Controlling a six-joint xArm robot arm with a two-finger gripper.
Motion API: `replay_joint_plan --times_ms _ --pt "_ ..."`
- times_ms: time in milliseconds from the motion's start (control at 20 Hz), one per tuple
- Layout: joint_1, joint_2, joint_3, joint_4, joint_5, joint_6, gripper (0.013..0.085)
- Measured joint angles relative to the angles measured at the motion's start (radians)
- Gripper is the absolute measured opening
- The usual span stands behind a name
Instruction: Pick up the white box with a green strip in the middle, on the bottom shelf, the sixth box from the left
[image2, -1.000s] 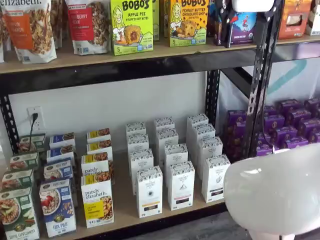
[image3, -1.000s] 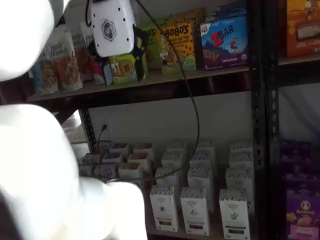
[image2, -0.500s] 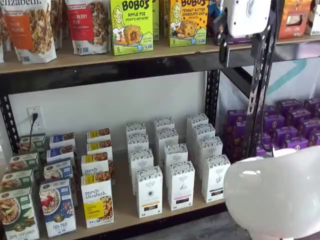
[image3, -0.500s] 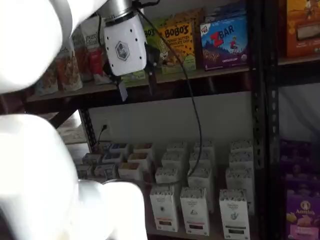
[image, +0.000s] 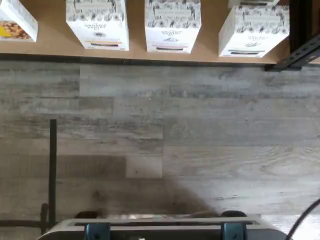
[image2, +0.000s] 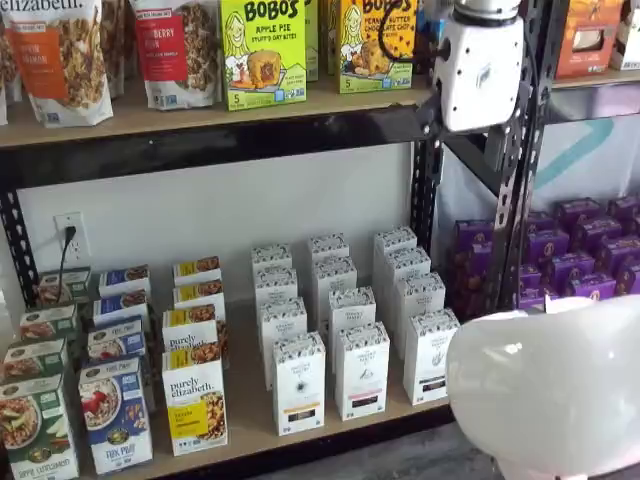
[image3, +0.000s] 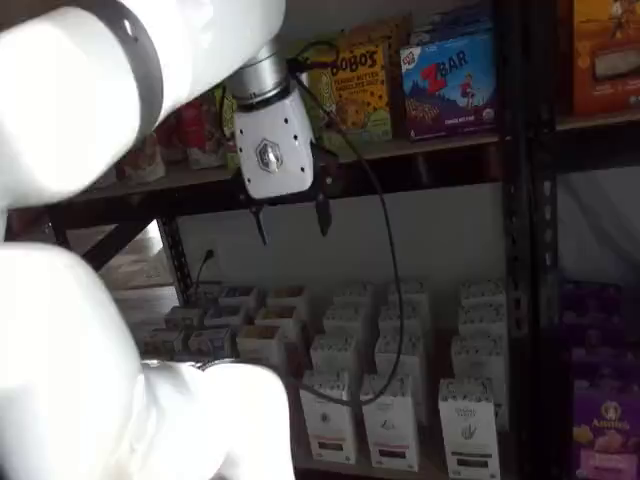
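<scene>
Tall white boxes with speckled tops stand in three columns on the bottom shelf (image2: 245, 425). The white box (image2: 430, 356) of the task fronts the right-hand column, beside the black upright; it also shows in a shelf view as the white box (image3: 468, 428) and in the wrist view as the white box (image: 255, 27). My gripper (image3: 291, 222) hangs well above the boxes at the height of the upper shelf, open, with a plain gap between its black fingers and nothing in them. Its white body (image2: 480, 70) shows in front of the upright.
Bobo's boxes (image2: 262, 50) and granola bags fill the upper shelf. Cereal boxes (image2: 195, 400) stand left of the white ones, purple boxes (image2: 580, 245) in the right bay. A black upright (image2: 425, 190) divides the bays. The arm's white link (image2: 550, 390) bulks in front. A cable (image3: 385, 230) hangs down.
The gripper has come down from the top of both shelf views to the level of the upper shelf board. Its fingers stay apart. The boxes have not moved.
</scene>
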Motion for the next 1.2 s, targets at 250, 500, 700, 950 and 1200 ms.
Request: replay_joint_plan --times_ms 250,500,700,950,1200 --pt "-0.013 -0.006 0.123 -0.014 -0.128 -0.007 0.085" --pt "-0.057 -0.002 0.262 0.007 -0.297 -0.049 0.085" --pt "-0.081 0.06 0.346 0.018 -0.416 -0.076 0.085" --pt "-0.07 0.134 0.407 -0.049 -0.538 -0.03 0.085" --pt "-0.078 0.212 0.46 -0.011 -0.682 -0.054 0.085"
